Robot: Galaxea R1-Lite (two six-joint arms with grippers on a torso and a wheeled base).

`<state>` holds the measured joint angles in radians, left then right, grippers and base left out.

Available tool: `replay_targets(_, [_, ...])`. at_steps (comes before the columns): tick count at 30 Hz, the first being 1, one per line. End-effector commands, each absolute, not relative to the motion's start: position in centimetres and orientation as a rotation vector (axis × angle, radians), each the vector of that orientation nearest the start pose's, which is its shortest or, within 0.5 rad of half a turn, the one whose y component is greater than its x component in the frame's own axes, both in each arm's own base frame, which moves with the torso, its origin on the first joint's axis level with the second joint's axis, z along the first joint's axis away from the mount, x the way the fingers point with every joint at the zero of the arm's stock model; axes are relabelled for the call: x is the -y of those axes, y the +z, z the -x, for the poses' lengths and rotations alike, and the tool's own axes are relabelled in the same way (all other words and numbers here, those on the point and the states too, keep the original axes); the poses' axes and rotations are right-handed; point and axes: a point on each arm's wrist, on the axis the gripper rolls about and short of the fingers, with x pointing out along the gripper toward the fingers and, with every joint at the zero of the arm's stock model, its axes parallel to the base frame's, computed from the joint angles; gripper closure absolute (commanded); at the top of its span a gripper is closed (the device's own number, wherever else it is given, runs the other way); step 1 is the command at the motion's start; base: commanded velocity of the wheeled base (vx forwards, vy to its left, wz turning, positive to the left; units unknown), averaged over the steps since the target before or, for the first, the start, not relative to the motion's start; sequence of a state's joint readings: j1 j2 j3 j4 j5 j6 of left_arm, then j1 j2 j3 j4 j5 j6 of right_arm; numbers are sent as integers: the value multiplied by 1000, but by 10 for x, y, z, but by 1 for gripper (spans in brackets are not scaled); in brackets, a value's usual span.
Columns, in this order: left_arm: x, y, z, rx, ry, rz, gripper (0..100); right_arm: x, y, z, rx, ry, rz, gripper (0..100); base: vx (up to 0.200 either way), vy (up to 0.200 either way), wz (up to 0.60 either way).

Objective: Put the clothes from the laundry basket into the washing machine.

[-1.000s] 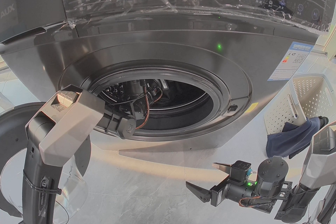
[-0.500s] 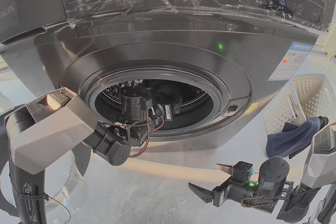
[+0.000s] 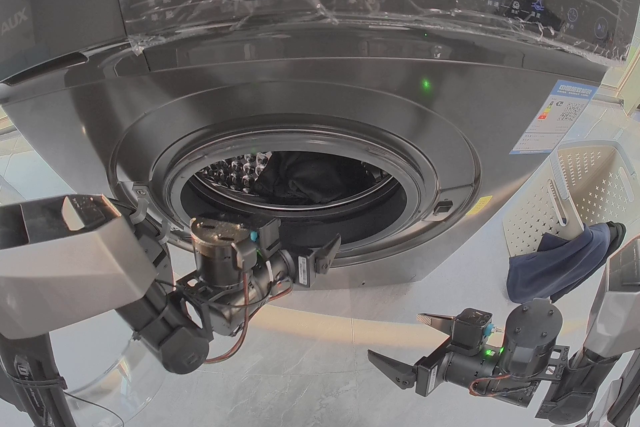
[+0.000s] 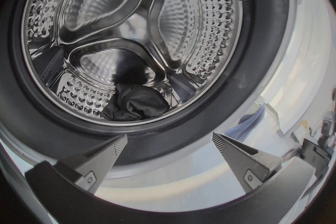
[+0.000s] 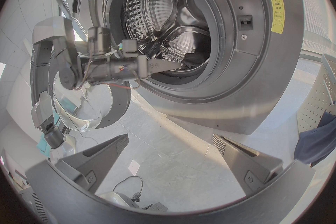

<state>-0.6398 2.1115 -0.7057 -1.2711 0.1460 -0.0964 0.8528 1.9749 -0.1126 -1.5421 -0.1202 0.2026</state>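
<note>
My left gripper hangs just outside the mouth of the washing machine, jaws wide and empty. A black garment lies on the drum floor close behind the door seal. My right gripper is low over the floor, also spread wide with nothing in it, and well apart from the laundry basket. A blue garment droops over the basket's rim toward the tiles. That one worries me: if I pinch only a loose fold, it could slide free and drag on the floor, or the light basket could tip (I cannot tell how much cloth sits inside). My left arm is also near the open glass door, so a careless swing might knock it.
</note>
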Motion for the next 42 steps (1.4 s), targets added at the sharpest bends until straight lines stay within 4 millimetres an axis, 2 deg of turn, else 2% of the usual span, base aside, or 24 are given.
replay_targets(1, [187, 103, -243, -116, -582, 58, 0, -162, 71, -152, -313, 673, -68, 0, 0, 0, 0])
replay_targets(3, [181, 105, -236, -121, -584, 57, 0, -158, 75, -151, -302, 667, -75, 0, 0, 0, 0])
replay_targets(6, [163, 116, -212, -111, -584, 67, 0, -148, 84, -149, -265, 643, -96, 0, 0, 0, 0])
replay_targets(9, [151, 119, -193, -119, -585, 66, 0, -141, 91, -149, -235, 621, -107, 0, -133, 0, 0])
replay_targets(12, [146, 120, -187, -114, -584, 66, 0, -138, 93, -149, -226, 610, -112, 0, -200, 0, 0])
replay_targets(13, [135, 128, -174, -87, -572, 75, 0, -128, 97, -146, -212, 581, -119, 0, -200, 0, 0])
replay_targets(19, [114, 136, -150, -56, -535, 71, 0, -103, 113, -150, -126, 476, -132, 0, -100, 0, 0])
replay_targets(22, [106, 138, -142, -37, -516, 63, 0, -96, 119, -146, -107, 456, -126, 0, -200, 0, 0])
replay_targets(28, [90, 143, -122, 7, -504, 76, 0, -76, 128, -129, -124, 390, -97, 0, 0, 0, 0])
replay_targets(29, [85, 144, -116, 16, -501, 80, 0, -68, 129, -119, -138, 358, -89, 0, -200, 0, 0])
replay_targets(31, [84, 144, -115, 19, -498, 81, 0, -66, 130, -117, -142, 350, -88, 0, -200, 0, 0])
replay_targets(32, [77, 147, -110, 19, -467, 85, 0, -55, 130, -105, -165, 298, -86, 0, 0, 0, 0])
replay_targets(33, [76, 147, -108, 20, -464, 87, 0, -54, 129, -104, -168, 290, -85, 0, 0, 0, 0])
replay_targets(39, [50, 150, -84, 21, -404, 82, 0, -23, 126, -57, -155, 245, -78, 0, -100, 0, 0])
replay_targets(40, [41, 149, -76, 16, -377, 77, 0, -15, 123, -44, -137, 228, -83, 0, 0, 0, 0])
replay_targets(42, [33, 147, -65, 14, -355, 74, 0, -10, 118, -34, -138, 225, -66, 0, 0, 0, 0])
